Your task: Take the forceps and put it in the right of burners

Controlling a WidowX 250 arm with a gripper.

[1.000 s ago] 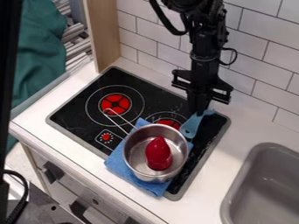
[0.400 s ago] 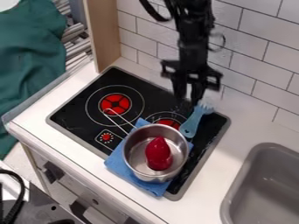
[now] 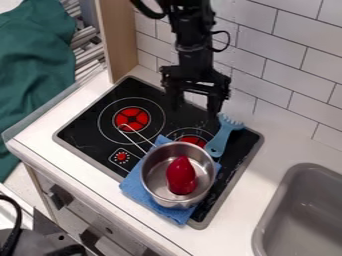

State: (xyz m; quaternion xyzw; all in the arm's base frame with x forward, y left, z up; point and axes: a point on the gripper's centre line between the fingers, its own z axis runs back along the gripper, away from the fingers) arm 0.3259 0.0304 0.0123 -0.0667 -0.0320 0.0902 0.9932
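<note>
The pincer (image 3: 195, 107) hangs wide open near the blue utensil (image 3: 221, 139).

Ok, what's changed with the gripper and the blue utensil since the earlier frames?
The black two-finger gripper moved toward the picture's left, away from the light-blue plastic utensil; its fingers, close together there at first, are now spread. The utensil still lies beside the silver metal pot, which hasn't moved.

Camera view: above stove | faces down, slanted toward tiled wall | mid-range
</note>
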